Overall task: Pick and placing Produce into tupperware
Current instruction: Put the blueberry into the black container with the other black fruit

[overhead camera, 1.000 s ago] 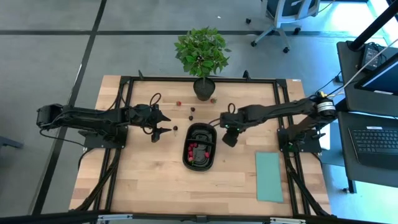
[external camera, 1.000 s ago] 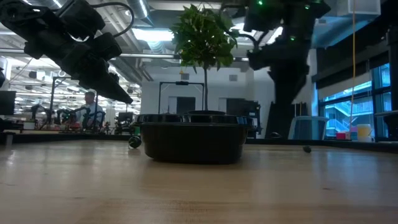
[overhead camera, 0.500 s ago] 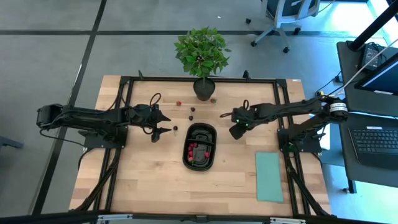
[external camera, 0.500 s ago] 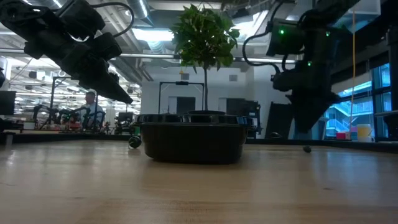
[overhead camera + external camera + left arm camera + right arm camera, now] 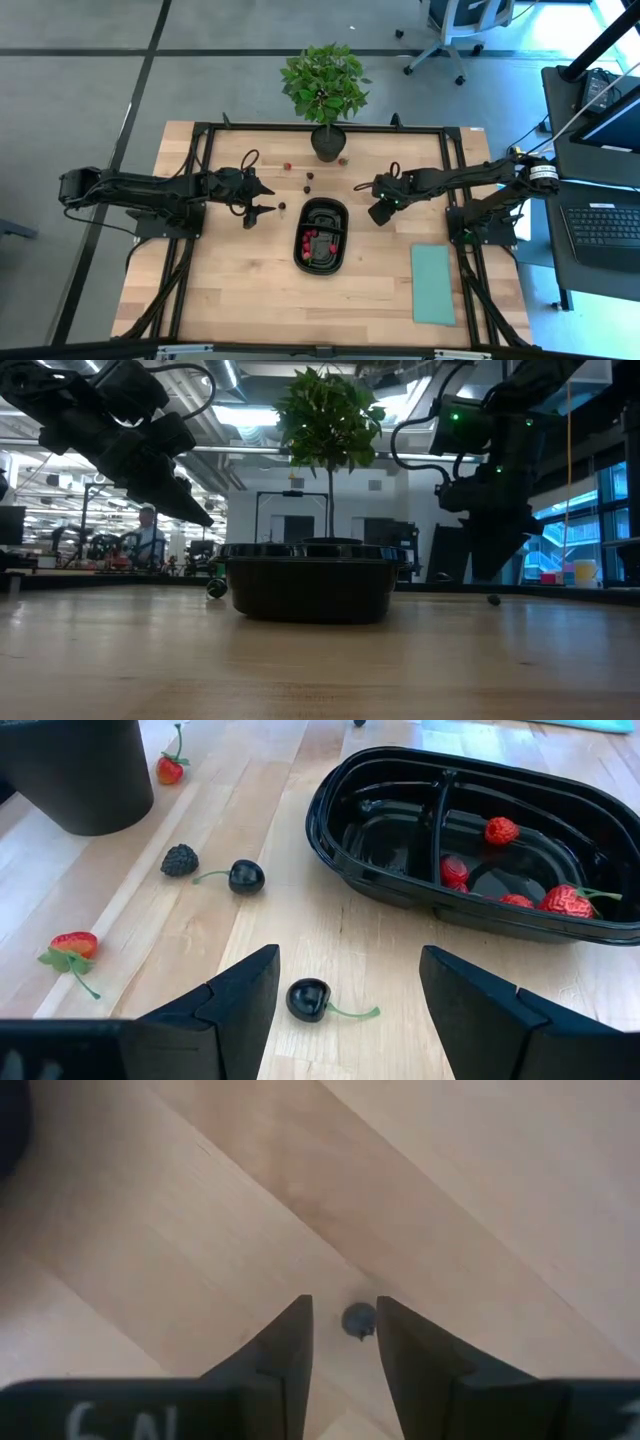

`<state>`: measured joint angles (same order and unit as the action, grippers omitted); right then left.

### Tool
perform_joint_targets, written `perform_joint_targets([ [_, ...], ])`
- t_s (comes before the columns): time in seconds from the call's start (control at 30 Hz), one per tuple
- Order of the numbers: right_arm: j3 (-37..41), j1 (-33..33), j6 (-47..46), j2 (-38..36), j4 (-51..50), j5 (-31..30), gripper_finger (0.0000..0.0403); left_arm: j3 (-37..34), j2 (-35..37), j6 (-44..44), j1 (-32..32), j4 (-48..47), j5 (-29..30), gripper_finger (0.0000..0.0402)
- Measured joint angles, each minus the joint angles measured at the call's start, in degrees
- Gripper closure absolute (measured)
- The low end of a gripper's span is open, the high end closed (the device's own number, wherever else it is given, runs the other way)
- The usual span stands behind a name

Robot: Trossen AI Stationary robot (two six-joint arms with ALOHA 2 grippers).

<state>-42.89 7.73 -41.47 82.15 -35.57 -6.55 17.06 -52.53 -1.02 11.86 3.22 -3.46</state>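
Wooden table (image 5: 250, 290): left tool (image 5: 345, 985) wide open over a dark cherry (image 5: 307, 999); right tool (image 5: 343, 1328) narrowly open, empty.

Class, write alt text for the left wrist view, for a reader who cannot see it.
The left gripper hangs open just above a dark cherry on the wooden table. Beyond it sits the black two-compartment tray; one compartment holds several red fruit pieces, the other looks empty. More loose fruit lies beside a dark pot.
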Motion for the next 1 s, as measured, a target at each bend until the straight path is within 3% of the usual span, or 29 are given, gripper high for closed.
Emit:
perform_joint_targets([
  [0.33,0.00,0.00,-0.28,-0.02,0.00,0.02,0.0285,0.00,0.00,0.00,0.00,0.00,0.00,0.0166],
  [0.7,0.00,-0.02,2.49,-0.02,0.07,0.07,0.0202,0.00,0.00,0.00,0.02,0.00,0.00,0.0166],
  [1.0,0.00,-0.02,-1.76,-0.02,-0.04,0.09,0.0193,0.00,0.00,0.00,0.02,0.00,0.02,0.0166],
])
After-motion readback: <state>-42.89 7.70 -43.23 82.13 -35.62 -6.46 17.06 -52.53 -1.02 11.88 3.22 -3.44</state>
